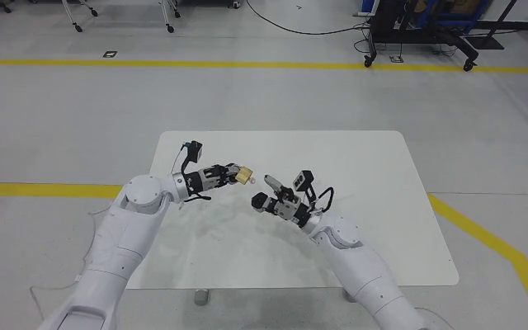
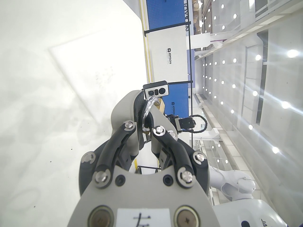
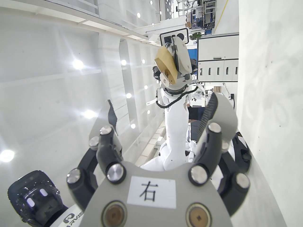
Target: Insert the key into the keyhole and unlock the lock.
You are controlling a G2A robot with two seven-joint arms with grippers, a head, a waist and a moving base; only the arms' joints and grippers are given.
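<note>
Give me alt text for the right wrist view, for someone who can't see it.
The right gripper is open and empty. Straight ahead of it, the left gripper is closed on a brass padlock, holding it up off the white table.

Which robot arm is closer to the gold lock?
Left. The left gripper is shut on the gold lock, so it touches it. The right gripper faces the lock across a small gap, its jaws open and empty.
</note>
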